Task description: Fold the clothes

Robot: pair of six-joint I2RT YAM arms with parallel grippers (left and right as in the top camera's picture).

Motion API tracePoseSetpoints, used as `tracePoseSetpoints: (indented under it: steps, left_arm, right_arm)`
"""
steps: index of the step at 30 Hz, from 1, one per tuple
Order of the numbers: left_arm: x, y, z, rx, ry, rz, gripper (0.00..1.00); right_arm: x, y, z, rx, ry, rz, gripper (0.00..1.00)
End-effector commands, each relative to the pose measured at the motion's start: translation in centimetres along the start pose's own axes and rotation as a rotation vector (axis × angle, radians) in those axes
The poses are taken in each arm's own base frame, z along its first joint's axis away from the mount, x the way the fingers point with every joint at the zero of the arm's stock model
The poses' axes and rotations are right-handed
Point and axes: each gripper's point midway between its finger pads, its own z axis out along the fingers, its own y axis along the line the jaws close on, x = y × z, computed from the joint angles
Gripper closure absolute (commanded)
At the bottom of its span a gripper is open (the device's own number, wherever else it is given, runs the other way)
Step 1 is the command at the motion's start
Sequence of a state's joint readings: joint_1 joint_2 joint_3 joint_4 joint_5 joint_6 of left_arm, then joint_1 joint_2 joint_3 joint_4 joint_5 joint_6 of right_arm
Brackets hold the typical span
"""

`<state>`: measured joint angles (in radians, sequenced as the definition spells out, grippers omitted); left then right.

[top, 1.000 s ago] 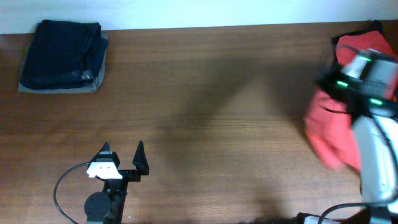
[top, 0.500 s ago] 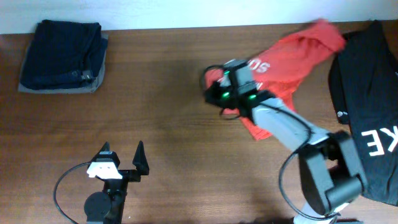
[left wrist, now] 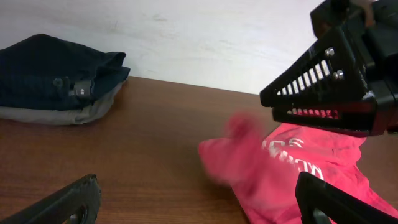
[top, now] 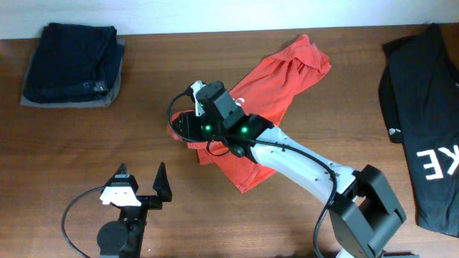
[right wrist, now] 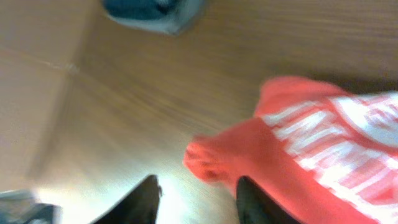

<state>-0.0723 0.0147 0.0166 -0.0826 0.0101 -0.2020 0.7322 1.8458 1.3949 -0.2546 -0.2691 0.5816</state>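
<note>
- Fingers (top: 162, 179) of the left gripper (top: 141, 172) are spread wide with nothing between them; it is held well above the table (top: 64, 150), toward the robot from the dark folded pile (top: 72, 64) and a bit to the right of it, well apart from it
- right gripper (right wrist: 198, 182) fingers (right wrist: 140, 199) are parted, with bare tabletop showing in the gap; nothing is pinched; a bunched corner of the red shirt (top: 276, 82) sits just past the tips; the view is too blurred to tell whether they touch it
- red shirt lies on the table to the right of the pile, well apart from it; it is crumpled and unfolded and stretched on a diagonal; its far end is about level with the pile, its near end closer to the robot
- white lettering on the shirt shows in both wrist views (right wrist: 323, 134); the words are unreadable
- right arm (top: 301, 161) reaches in from the robot's right side, crossing over the near half of the shirt; its wrist, with green lights (top: 244, 130), is over the shirt edge that faces the pile
- from the left wrist, one slotted black finger (left wrist: 323, 81) of the right gripper hangs above the shirt (left wrist: 298, 168); the pile (left wrist: 56, 84) is off to the left against a white wall (left wrist: 205, 37)
- pile is dark navy cloth on a grey piece, neatly squared
- black shirt (top: 419, 93) with big white letters lies furthest right of the pile, past the red shirt and not touching it; it is spread flat and partly cut off by the frame
</note>
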Motion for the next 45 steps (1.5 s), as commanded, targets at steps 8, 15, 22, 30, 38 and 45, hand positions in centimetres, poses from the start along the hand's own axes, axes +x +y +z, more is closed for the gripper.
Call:
tracePoseSetpoints:
  steps: [8,15,22,30,38,45]
  left_arm:
    - [0.1,0.3,0.0,-0.011,-0.003,0.016,0.00]
    - [0.1,0.3,0.0,-0.011,-0.003,0.016,0.00]
    - [0.1,0.3,0.0,-0.011,-0.003,0.016,0.00]
    - [0.1,0.3,0.0,-0.011,-0.003,0.016,0.00]
    - [0.1,0.3,0.0,-0.011,-0.003,0.016,0.00]
    - [0.1,0.3,0.0,-0.011,-0.003,0.016,0.00]
  right_arm:
    - [-9.3,-9.0,-13.9,0.485,-0.112,0.065,0.22]
    - [-3.8,-15.8,-24.3,0.676,0.126,0.237,0.21]
    - [2.0,-15.7,-22.0,0.410,0.413,0.101,0.14]
    - [7.8,-20.7,-16.2,0.377,0.466,0.062,0.10]
    - [10.0,-21.6,-13.2,0.287,0.446,0.009,0.10]
    - [12.6,-24.0,-10.8,0.304,0.526,0.084,0.19]
